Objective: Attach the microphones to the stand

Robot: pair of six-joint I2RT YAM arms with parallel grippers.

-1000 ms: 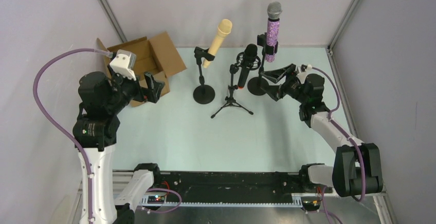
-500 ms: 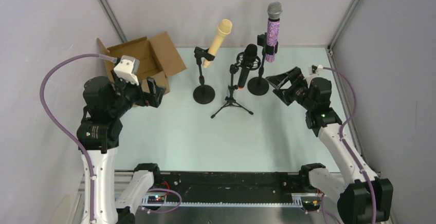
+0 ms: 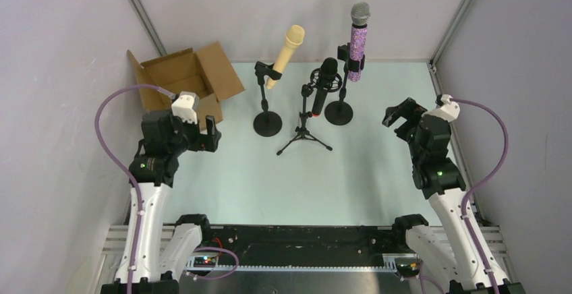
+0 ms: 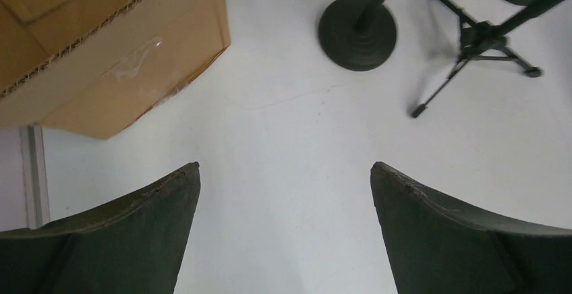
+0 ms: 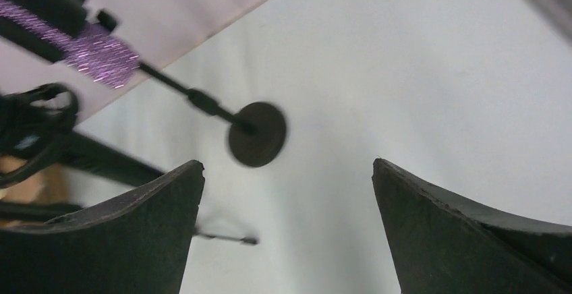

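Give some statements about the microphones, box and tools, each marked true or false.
1. The cream microphone, purple microphone and black microphone are all mounted. True.
2. The right tool holds the purple microphone. False: it is open and empty, apart from it.
3. The black microphone is on the tripod. True.
4. The box stands beside the right arm. False: it is beside the left arm.
5. The left tool is open and empty. True.

Bright, even white light, seemingly from overhead, washes the pale table [image 3: 270, 172]. Shadows beneath the stands [image 3: 268, 124] are faint and soft. The overhead and left wrist views are sharp. The right wrist view is smeared: the purple glitter microphone [image 5: 101, 54] streaks, and the round base [image 5: 257, 134] looks soft-edged.
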